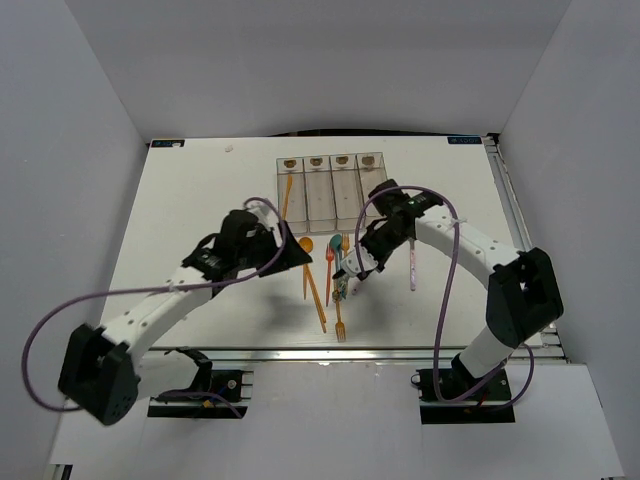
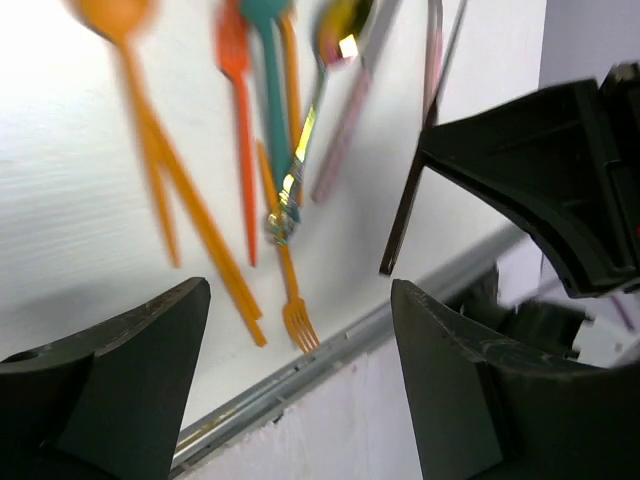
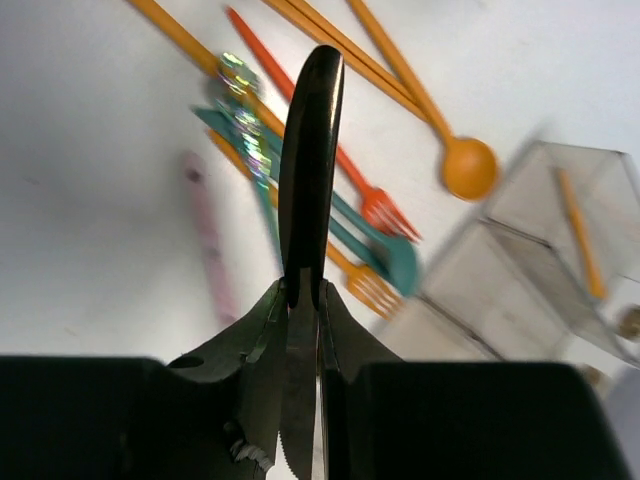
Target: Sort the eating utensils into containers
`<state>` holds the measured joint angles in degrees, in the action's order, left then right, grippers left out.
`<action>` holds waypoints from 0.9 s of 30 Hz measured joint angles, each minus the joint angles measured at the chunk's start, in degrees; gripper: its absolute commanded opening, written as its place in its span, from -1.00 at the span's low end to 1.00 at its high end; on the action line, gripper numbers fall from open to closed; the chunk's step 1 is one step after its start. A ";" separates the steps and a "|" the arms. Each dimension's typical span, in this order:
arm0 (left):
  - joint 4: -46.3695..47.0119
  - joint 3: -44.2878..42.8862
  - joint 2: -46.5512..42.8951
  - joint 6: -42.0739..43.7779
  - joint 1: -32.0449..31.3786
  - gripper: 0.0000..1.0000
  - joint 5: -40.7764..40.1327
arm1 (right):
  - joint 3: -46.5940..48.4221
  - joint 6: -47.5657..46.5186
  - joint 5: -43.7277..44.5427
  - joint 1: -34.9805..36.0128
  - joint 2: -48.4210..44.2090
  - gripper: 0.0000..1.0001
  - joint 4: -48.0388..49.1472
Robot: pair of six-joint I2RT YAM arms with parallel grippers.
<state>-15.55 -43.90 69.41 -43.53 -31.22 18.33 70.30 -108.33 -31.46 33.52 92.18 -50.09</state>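
Note:
My right gripper (image 3: 303,290) is shut on a black knife (image 3: 310,160) and holds it above the loose utensils; in the top view it (image 1: 356,266) hangs just in front of the containers (image 1: 330,190). The knife also shows in the left wrist view (image 2: 405,225). My left gripper (image 1: 300,256) is open and empty, its jaws (image 2: 300,310) wide apart above the middle of the table. On the table lie an orange spoon (image 1: 306,244), a teal spoon (image 3: 395,255), a red fork (image 3: 375,205), a gold spoon (image 2: 340,25), an orange fork (image 1: 340,326) and a pink knife (image 1: 412,265).
The four clear bins stand at the back middle; the leftmost holds an orange utensil (image 1: 287,195), also seen in the right wrist view (image 3: 578,230). The metal front rail of the table (image 2: 330,350) runs just below the orange fork. White walls enclose the table.

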 measured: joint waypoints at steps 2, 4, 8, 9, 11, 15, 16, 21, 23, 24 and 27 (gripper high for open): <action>-3.69 -0.11 -6.34 -0.48 1.62 0.69 -4.50 | 2.51 -1.01 2.40 0.72 0.00 -1.00 0.83; -6.86 -0.11 -12.46 -0.96 3.32 0.70 -8.79 | 4.94 -2.01 5.46 1.99 0.04 -1.00 2.80; -12.92 0.22 -21.42 -2.86 4.15 0.70 -15.37 | 9.01 -3.43 11.17 5.27 1.99 -1.00 8.48; -14.12 0.74 -23.19 -3.43 4.15 0.70 -16.50 | 10.32 -3.63 13.00 6.21 3.39 -1.00 9.90; -16.48 2.19 -26.43 -4.63 4.17 0.70 -18.18 | 13.03 -4.00 16.70 7.67 7.02 -1.00 13.35; -20.98 5.09 -31.52 -6.69 4.17 0.71 -20.50 | 20.35 -4.35 23.85 9.44 17.09 -1.00 19.54; -21.92 5.49 -32.33 -6.99 4.17 0.71 -20.90 | 22.99 -4.35 25.59 9.73 19.89 -1.00 20.17; -25.29 6.60 -35.95 -8.24 4.15 0.72 -22.38 | 36.44 -4.76 34.21 10.62 31.93 -1.00 23.26; -26.40 6.82 -37.16 -8.46 4.17 0.73 -22.82 | 39.36 -4.87 36.96 10.78 34.38 -1.00 24.30; -26.88 6.86 -37.68 -8.61 4.15 0.73 -23.04 | 39.91 -4.94 38.07 10.82 34.93 -1.00 24.92; -27.87 7.21 -39.15 -9.05 4.15 0.74 -23.74 | 40.09 -5.07 39.93 10.80 35.30 -1.00 24.96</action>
<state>-43.42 -36.69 30.26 -52.58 -27.07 -5.41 110.39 -113.40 8.47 44.31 127.48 -25.12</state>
